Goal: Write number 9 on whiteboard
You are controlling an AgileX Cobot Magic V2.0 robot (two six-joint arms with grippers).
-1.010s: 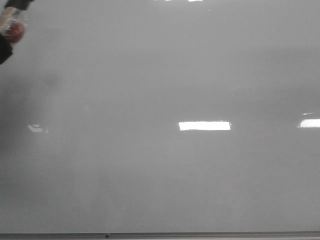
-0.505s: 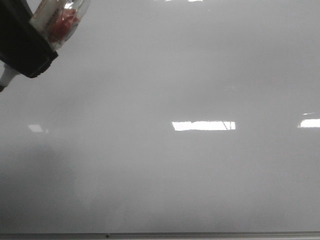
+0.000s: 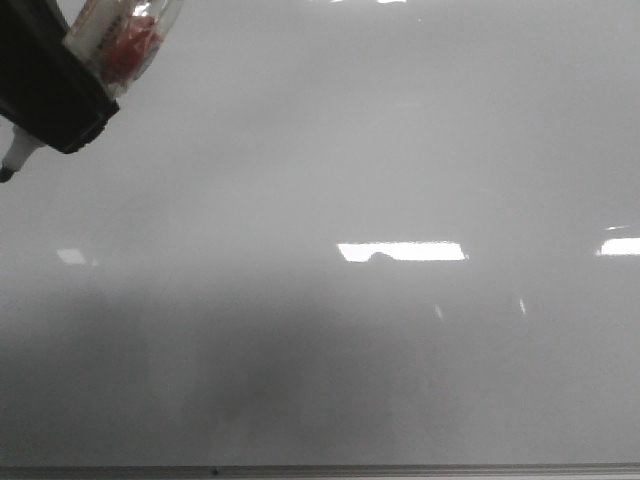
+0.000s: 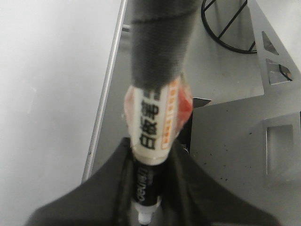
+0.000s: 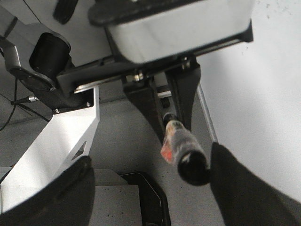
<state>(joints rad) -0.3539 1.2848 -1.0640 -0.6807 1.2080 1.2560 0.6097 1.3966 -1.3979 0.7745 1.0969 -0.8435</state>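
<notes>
The whiteboard (image 3: 360, 150) fills the front view, pale grey and glossy; no number 9 or other marker line shows on it. My left gripper (image 3: 55, 95) is at the upper left, shut on a marker (image 3: 125, 40) with a white barrel and black and orange-red print, its black nib (image 3: 12, 160) pointing down-left just above the board. In the left wrist view the marker (image 4: 153, 117) sits between the black fingers (image 4: 103, 197). My right gripper (image 5: 148, 193) is open and empty, and the marker's black rear end (image 5: 193, 165) shows between its fingers.
The board's thin grey frame edge (image 3: 320, 470) runs along the near side and also shows in the left wrist view (image 4: 106, 94). Bright rectangular light reflections (image 3: 400, 251) lie mid-board. Beside the board are a grey metal base plate (image 4: 225, 141) and a white bracket (image 5: 61, 141).
My left gripper has come in from the upper left corner with the marker, then barely shifted. A broad dark shadow has spread over the lower part of the board.
</notes>
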